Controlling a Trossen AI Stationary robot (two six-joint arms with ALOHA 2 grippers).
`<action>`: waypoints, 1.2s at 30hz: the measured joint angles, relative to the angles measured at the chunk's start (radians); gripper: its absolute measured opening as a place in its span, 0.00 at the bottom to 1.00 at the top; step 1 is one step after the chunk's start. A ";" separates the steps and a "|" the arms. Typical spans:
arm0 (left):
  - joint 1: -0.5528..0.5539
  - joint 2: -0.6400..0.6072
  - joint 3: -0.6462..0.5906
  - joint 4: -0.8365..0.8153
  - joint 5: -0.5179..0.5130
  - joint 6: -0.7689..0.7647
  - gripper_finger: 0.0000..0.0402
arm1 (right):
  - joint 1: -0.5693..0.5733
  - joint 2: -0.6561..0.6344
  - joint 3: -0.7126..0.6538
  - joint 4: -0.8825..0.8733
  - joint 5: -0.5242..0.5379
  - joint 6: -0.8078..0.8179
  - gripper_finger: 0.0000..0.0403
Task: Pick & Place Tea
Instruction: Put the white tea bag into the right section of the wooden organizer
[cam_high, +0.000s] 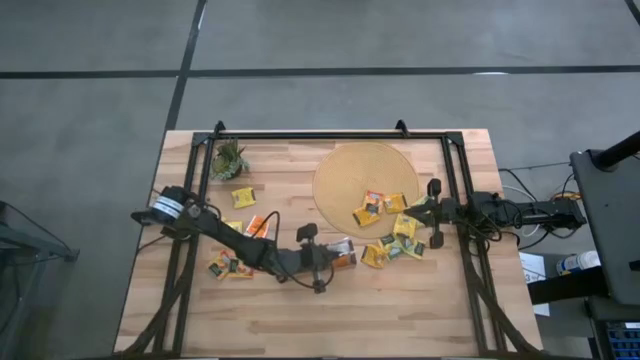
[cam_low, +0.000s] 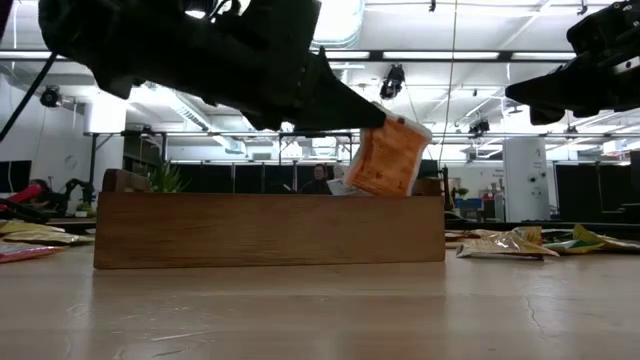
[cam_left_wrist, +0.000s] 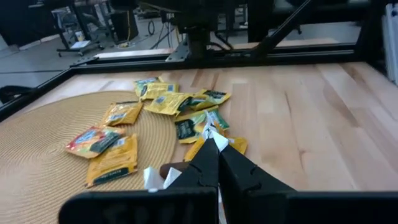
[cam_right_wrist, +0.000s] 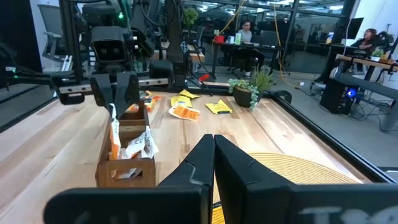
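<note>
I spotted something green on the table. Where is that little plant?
In the high view the small green plant stands at the table's far left corner, left of the round mat, with a yellow tea sachet just below it.

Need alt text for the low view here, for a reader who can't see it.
At table height, the left gripper, shut on an orange tea sachet, holds it just above the back edge of a long wooden tray. The right gripper hangs higher at the far right, shut and holding nothing. Loose yellow sachets lie on the table beside the tray.
</note>
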 joint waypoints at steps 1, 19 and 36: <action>0.000 0.004 0.000 0.005 0.006 0.002 0.00 | 0.000 0.000 0.000 0.001 0.001 0.000 0.02; 0.002 0.146 0.089 0.130 0.201 0.008 0.00 | 0.000 0.000 0.000 0.000 0.000 0.000 0.02; 0.002 0.124 0.100 -0.042 -0.030 -0.040 0.00 | 0.000 0.000 0.000 0.000 0.000 0.000 0.02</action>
